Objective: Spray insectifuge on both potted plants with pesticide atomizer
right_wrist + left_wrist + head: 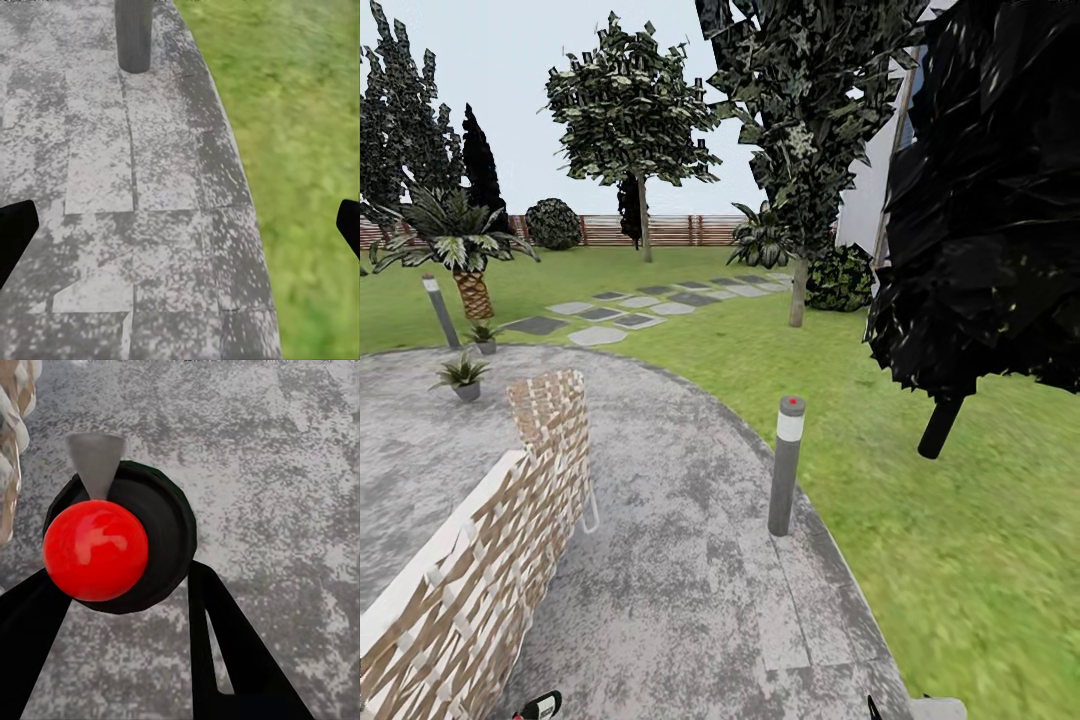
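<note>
In the left wrist view a small dark round bottle with a red knob and a pale grey spout, the pesticide atomizer (161,532), sits between the two black fingers of my left gripper (120,576), which is shut on it above the paved patio. Its dark end with a red spot peeks in at the head view's lower edge (543,706). Two potted plants, low green rosettes in grey pots, stand at the patio's far left: one nearer (463,376), one behind it (484,336). My right gripper (180,225) is open, fingers wide apart, over the patio's edge beside the lawn.
A wicker chair (490,540) stands close on the left between me and the plants. A grey bollard lamp (787,465) is at the patio rim ahead, another (440,310) by the palm (460,250). A large dark shrub (990,200) hangs at the right. The lawn and stepping stones (640,305) run to the fence (670,230).
</note>
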You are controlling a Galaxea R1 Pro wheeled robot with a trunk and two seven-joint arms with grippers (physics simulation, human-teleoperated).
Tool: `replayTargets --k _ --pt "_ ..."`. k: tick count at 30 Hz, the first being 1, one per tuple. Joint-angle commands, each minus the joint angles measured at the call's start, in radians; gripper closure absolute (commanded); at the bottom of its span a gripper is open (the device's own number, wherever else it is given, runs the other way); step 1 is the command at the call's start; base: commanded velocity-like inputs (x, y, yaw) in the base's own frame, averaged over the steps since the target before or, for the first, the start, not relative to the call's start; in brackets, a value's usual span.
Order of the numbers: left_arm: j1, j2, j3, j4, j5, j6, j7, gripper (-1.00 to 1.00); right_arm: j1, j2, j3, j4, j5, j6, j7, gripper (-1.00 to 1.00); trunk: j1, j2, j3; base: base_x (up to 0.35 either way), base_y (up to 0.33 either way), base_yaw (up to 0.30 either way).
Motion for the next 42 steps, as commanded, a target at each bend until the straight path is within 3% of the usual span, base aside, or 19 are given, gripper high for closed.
replayTargets --k 1,8,42 --pt "-0.001 0.0 0.012 0.001 -0.006 -0.003 -0.006 1.0 -0.001 -0.001 0.0 0.001 0.0 -0.003 -0.001 -1.0 -0.004 0.007 0.002 0.0 0.0 0.0" --pt "-0.001 -0.004 0.045 -0.011 -0.007 -0.006 -0.007 1.0 -0.001 -0.01 0.0 0.002 0.0 -0.002 -0.001 -1.0 -0.031 0.056 0.024 0.0 0.0 0.0" --pt "0.02 0.006 0.043 0.0 -0.01 -0.005 -0.007 1.0 -0.001 -0.001 0.0 0.003 0.002 -0.002 0.0 -1.0 -0.161 0.294 0.131 0.0 0.0 0.0"
